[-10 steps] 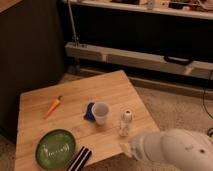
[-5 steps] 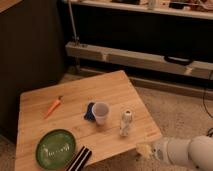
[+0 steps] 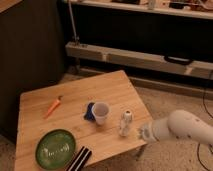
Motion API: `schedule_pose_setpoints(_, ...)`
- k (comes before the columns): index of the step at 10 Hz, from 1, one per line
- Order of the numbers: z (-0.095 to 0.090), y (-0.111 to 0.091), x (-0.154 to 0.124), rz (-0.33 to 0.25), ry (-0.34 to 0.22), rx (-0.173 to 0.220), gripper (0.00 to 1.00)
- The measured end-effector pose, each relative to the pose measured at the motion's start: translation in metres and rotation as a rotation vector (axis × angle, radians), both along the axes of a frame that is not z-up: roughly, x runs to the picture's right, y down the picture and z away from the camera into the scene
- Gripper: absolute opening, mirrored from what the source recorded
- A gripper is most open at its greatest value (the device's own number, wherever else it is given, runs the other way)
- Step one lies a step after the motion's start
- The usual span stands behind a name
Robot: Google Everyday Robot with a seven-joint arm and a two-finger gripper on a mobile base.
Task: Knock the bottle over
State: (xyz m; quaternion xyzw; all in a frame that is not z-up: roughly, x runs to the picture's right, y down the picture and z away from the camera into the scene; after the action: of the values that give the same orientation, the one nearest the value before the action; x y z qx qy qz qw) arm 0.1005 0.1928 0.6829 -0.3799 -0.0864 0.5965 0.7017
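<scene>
My claw (image 3: pixel 145 133), spread or pressed together I cannot tell, sits right of centre just beside the slim clear white-capped plastic bottle (image 3: pixel 126 123); swinging too hard could also topple the white paper cup (image 3: pixel 101 113).

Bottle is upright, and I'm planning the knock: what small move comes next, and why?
Probably push the gripper sideways toward the cup, into the bottle: it stands upright between them, with the gripper close beside it, apparently not touching.

The claw (image 3: pixel 144 133) has moved down and across to just beside the bottle (image 3: pixel 125 123).
</scene>
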Motion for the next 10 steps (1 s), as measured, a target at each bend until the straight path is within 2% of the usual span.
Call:
schedule_pose_setpoints(2, 0.017, -0.017, -0.005, -0.051, 0.023, -0.059, 0.0)
schedule_pose_setpoints(4, 0.022, -0.027, 0.003, -0.072, 0.059, -0.072, 0.0)
schedule_pose_setpoints(5, 0.024, -0.03, 0.01, -0.077, 0.071, -0.069, 0.0)
schedule_pose_setpoints(7, 0.032, -0.04, 0.017, -0.14, 0.074, -0.036, 0.0)
schedule_pose_setpoints(8, 0.037, -0.046, 0.015, -0.185, 0.071, -0.02, 0.0)
schedule_pose_setpoints(10, 0.048, -0.058, -0.009, -0.298, 0.062, 0.022, 0.0)
